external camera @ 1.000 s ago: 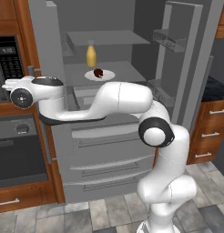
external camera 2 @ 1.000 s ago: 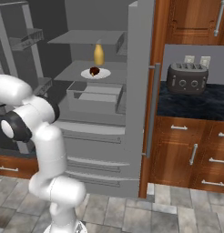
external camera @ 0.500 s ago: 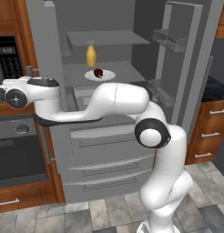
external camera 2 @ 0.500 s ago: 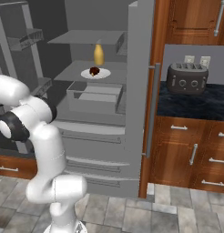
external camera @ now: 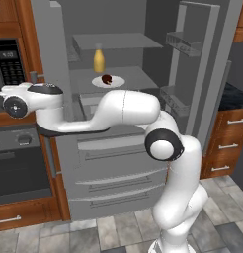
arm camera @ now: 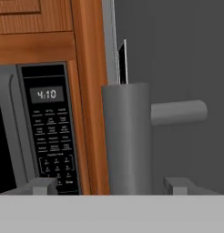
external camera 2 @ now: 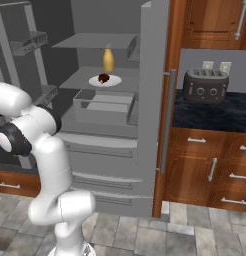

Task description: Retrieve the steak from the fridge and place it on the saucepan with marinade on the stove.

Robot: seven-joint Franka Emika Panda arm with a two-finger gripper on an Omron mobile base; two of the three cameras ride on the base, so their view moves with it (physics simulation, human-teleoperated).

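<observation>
Our gripper point(arm camera: 111, 186) now stands spread, one fingertip point(arm camera: 41, 185) on each side of the fridge point(external camera: 118, 163) door handle point(arm camera: 127, 136), pinching nothing; the arm has barely shifted from half a second ago. Past it, a microwave point(arm camera: 41, 127). Deeper in, the steak point(external camera: 107, 79) is unmoved on its plate point(external camera: 116, 83) on a shelf, bottle point(external camera: 98, 61) behind.

We are a glossy white arm point(external camera: 124, 109) built of rounded, tube-like segments, thick at the base column and slimmer toward the hand. Dark charcoal rings and round caps mark our joints, one large black disc at the elbow, another small one on the wrist housing. Our two fingers point(arm camera: 41, 185) are small, blocky and grey at their tips.
</observation>
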